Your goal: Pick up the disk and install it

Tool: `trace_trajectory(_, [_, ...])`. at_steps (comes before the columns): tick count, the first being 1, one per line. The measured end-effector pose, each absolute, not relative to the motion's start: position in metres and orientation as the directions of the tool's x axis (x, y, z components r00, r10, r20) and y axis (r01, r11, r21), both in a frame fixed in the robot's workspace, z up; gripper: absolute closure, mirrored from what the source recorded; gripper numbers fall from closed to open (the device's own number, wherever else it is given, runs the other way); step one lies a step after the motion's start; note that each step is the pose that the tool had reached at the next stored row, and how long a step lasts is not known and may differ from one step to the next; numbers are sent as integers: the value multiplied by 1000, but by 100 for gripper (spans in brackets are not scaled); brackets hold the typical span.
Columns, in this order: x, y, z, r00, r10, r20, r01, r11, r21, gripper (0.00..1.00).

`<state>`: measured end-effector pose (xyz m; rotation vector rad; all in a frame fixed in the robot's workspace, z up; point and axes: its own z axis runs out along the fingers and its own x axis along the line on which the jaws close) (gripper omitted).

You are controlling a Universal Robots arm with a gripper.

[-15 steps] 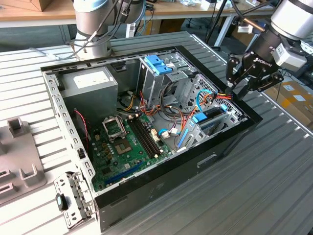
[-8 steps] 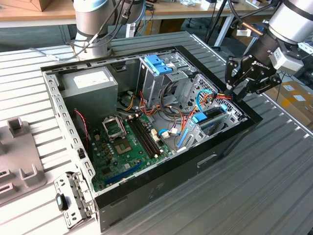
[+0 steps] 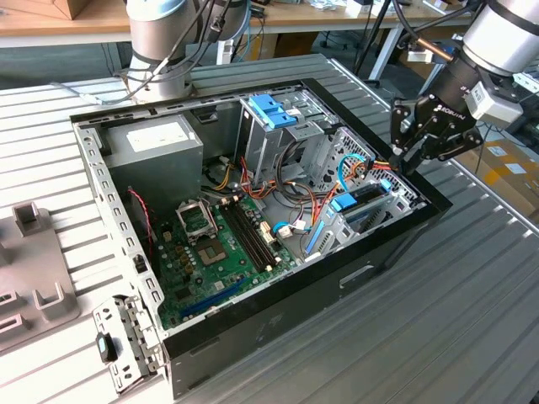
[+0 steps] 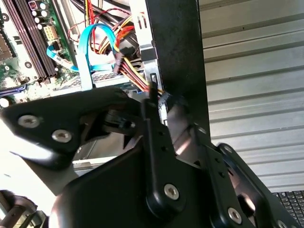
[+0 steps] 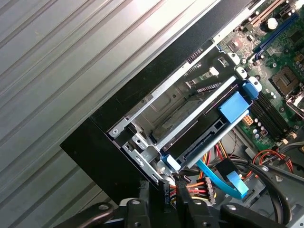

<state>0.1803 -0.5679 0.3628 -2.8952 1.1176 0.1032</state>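
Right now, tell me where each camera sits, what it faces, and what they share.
Exterior view: off the arm, looking down at the open computer case on the slatted table; arm and claw at its right.
First wrist view: on the arm, looking down at the disk in its bay; claw in frame.
Second wrist view: on the arm, facing cables; claw links up close.
Shared: case, claw.

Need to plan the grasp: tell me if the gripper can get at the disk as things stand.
Probably yes. The gripper hangs at the case corner right beside the disk, which sits in its bay with the top face open. The orange-and-yellow wire bundle near the disk's end may crowd it.
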Motion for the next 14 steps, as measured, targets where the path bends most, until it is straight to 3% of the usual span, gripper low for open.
trace_trajectory(1, [180, -568, 363, 739, -670, -75, -672, -740, -10, 66])
trace_trajectory(4, [180, -568, 363, 739, -670, -75, -672, -740, -10, 81])
trace_trajectory(14, [181, -568, 363, 739, -670, -75, -672, -740, -10, 81])
